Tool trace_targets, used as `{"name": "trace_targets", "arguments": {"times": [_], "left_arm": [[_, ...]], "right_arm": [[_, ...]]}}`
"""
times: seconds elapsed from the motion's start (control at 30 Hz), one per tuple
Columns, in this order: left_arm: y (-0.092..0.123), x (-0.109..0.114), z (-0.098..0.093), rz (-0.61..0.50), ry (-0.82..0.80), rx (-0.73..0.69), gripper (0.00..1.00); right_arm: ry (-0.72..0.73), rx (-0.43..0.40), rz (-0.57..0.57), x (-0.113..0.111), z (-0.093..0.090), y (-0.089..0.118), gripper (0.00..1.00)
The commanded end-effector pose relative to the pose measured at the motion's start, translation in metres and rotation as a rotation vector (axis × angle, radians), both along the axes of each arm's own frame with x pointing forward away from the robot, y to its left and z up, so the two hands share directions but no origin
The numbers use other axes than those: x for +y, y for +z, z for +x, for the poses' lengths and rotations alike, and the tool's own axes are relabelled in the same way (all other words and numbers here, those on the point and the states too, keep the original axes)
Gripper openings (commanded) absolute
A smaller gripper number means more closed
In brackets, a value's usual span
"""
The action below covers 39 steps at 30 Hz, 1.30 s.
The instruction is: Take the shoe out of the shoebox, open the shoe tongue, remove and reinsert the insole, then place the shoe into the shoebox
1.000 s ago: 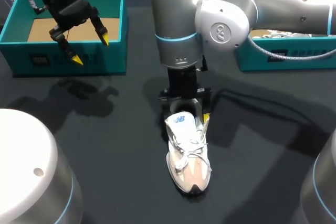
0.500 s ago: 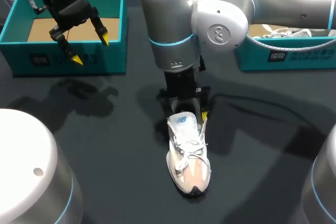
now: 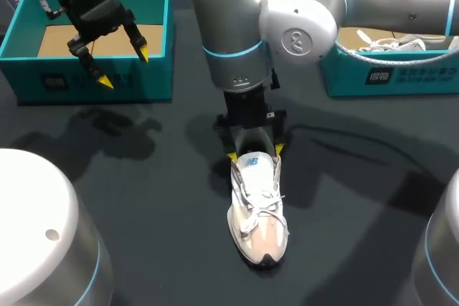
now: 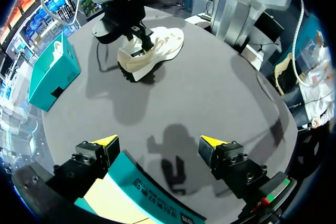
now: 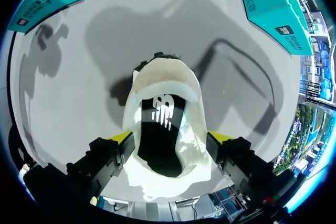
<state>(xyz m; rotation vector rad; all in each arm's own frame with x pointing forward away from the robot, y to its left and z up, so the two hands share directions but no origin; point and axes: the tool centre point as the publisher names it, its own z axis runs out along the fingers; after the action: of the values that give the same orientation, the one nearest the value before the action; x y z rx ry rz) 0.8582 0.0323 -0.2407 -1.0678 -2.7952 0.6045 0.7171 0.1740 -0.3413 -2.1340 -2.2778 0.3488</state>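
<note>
The shoe [image 3: 258,213] lies on the bench [image 3: 143,198], out of the shoebox [image 3: 154,77]. My right hand [image 3: 254,153] straddles its heel, fingers apart and not visibly clamped. Insole removal seems in hand, so next comes pinching the insole [image 5: 157,135]; my left hand [image 3: 124,67] hangs spread, far from the shoe.

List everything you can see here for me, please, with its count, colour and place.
shoe: 1, white and beige, mid-table, toe toward the robot.
left box: 1, teal, far left, bare cardboard floor.
right box: 1, teal, far right, white contents I cannot make out.
table: 1, dark, under everything.
left gripper: 1, black with yellow tips, fingers open, above the left box's near wall.
right gripper: 1, same colours, at the shoe's heel.
</note>
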Motion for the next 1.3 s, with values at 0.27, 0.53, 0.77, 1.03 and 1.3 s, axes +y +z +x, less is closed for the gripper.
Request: {"name": "trace_targets", "arguments": {"times": [0.27, 0.53, 0.77, 1.03, 1.3], "left_arm": [[0.001, 0.0, -0.001, 0.002, 0.0, -0.002, 1.0], [0.001, 0.0, -0.001, 0.002, 0.0, -0.002, 1.0], [0.001, 0.0, -0.001, 0.002, 0.0, -0.002, 1.0], [0.001, 0.0, -0.001, 0.002, 0.0, -0.002, 1.0], [0.001, 0.0, -0.001, 0.002, 0.0, -0.002, 1.0]], "right_arm": [[-0.01, 0.036, 0.019, 0.0, -0.017, -0.004, 0.98], [-0.017, 0.069, 0.035, -0.003, -0.022, -0.005, 1.0], [-0.02, 0.036, 0.034, -0.004, -0.023, 0.002, 1.0], [0.014, -0.028, 0.028, 0.003, -0.015, 0.011, 1.0], [0.038, -0.08, 0.028, 0.004, -0.016, 0.029, 1.0]]}}
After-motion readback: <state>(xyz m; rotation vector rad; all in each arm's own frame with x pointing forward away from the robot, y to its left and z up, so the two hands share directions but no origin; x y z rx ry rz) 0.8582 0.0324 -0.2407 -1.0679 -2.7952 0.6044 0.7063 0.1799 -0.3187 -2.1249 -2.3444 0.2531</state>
